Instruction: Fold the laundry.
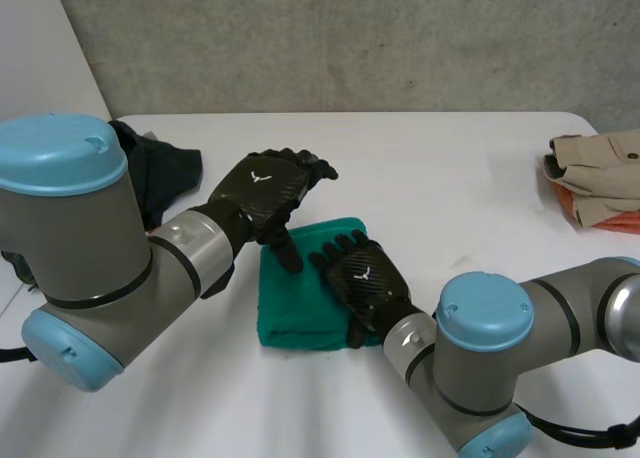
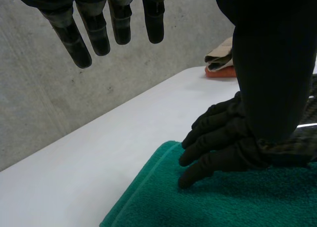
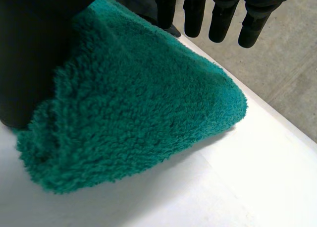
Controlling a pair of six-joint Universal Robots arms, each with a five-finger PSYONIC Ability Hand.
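A folded green towel [image 1: 300, 303] lies in the middle of the white table [image 1: 450, 178]. My right hand [image 1: 362, 278] rests flat on the towel's right half, open, fingers straight and pointing away from me. In the right wrist view those fingers [image 3: 223, 14] reach out over the fluffy towel [image 3: 138, 103]. My left hand [image 1: 265, 188] hovers over the towel's far left corner, open, with its thumb pointing down at the cloth. In the left wrist view its straight fingers [image 2: 94, 28] hang above the table, and the right hand [image 2: 218, 142] lies on the towel [image 2: 198, 207].
A heap of dark clothes [image 1: 160, 173] lies at the back left behind my left arm. At the table's right edge, folded beige cloth [image 1: 600, 168] sits on something orange, which also appears as the beige and orange pile [image 2: 223, 61] in the left wrist view.
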